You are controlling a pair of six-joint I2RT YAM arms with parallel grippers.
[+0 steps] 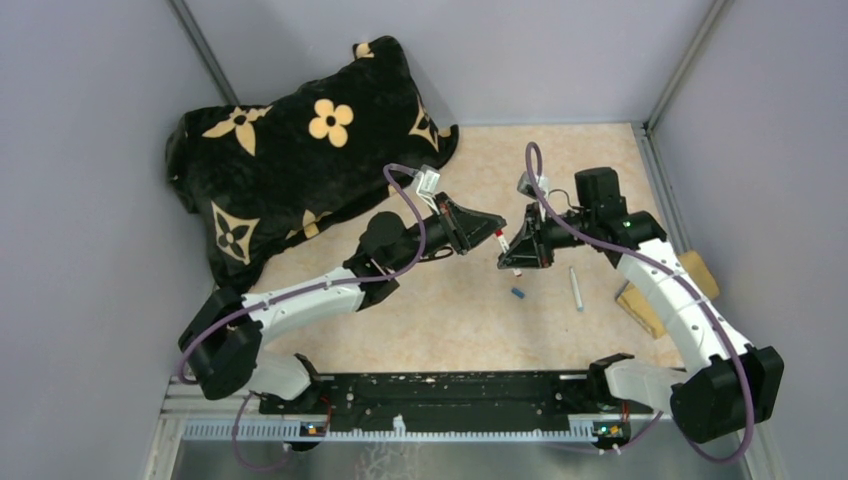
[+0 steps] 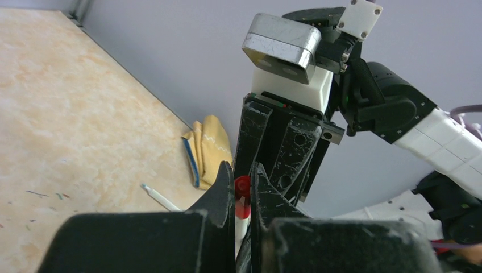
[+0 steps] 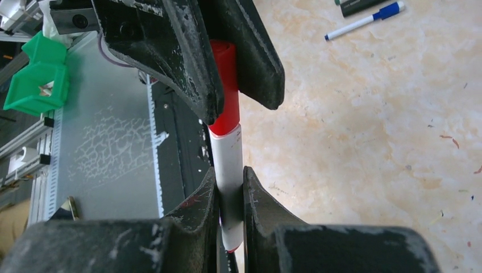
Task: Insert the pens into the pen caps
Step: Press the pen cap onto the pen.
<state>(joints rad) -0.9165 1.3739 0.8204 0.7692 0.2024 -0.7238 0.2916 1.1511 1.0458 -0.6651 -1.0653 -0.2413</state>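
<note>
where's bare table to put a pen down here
Bare tabletop between the left forearm, the base rail and the blue cap; a smaller patch by the far wall, right of the black blanket. Crowded centre-right: left claw and right claw holding the red-capped pen, white pen, folded yellow cloth.

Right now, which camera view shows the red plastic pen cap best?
The right wrist view: the red plastic pen cap shows its side, joined to the white pen barrel. The left wrist view shows only its end; the top view, a speck.
</note>
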